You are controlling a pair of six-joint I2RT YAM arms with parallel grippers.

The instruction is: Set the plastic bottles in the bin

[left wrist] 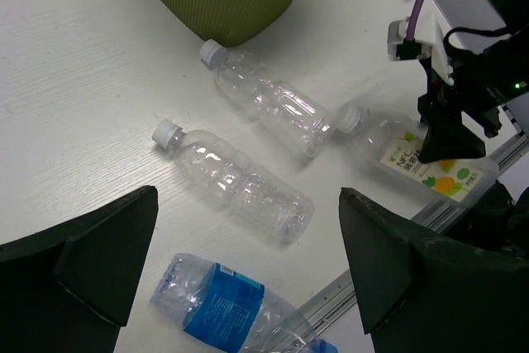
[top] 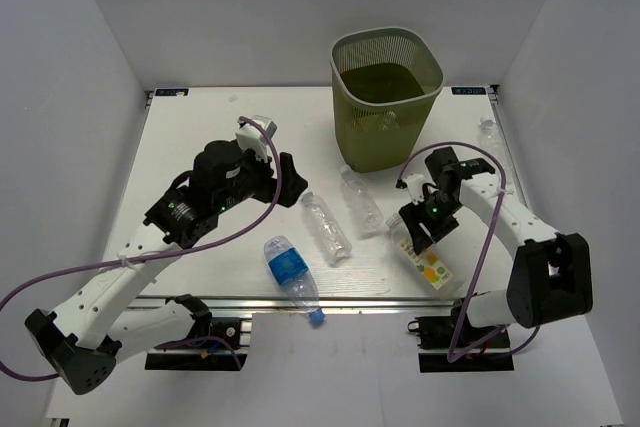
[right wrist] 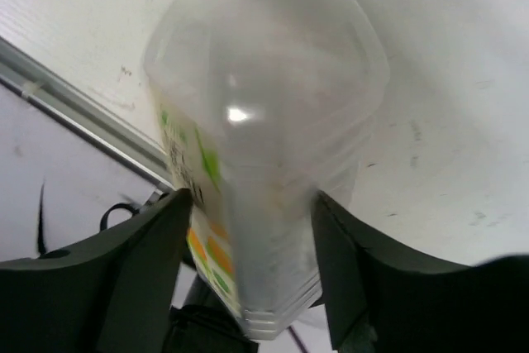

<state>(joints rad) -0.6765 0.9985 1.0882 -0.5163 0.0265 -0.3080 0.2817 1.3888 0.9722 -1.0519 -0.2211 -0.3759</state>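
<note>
The olive-green mesh bin (top: 385, 97) stands at the back of the table, with one bottle (top: 388, 119) showing through its mesh. My right gripper (top: 418, 232) is shut on the larger pale-label bottle (right wrist: 248, 121), which lies near the table's front edge; its fingers (right wrist: 140, 279) press both sides. My left gripper (top: 285, 179) is open and empty, held above the table (left wrist: 248, 262). Below it lie two clear bottles (left wrist: 240, 179) (left wrist: 269, 101) and the blue-label bottle (left wrist: 223, 307). The pale-label bottle also shows in the left wrist view (left wrist: 413, 159). No red bottle is in view.
Another clear bottle (top: 490, 137) lies at the far right by the wall. The table's front metal rail (top: 340, 302) runs under the cap end of the blue-label bottle (top: 290, 272). White walls close in the back and sides.
</note>
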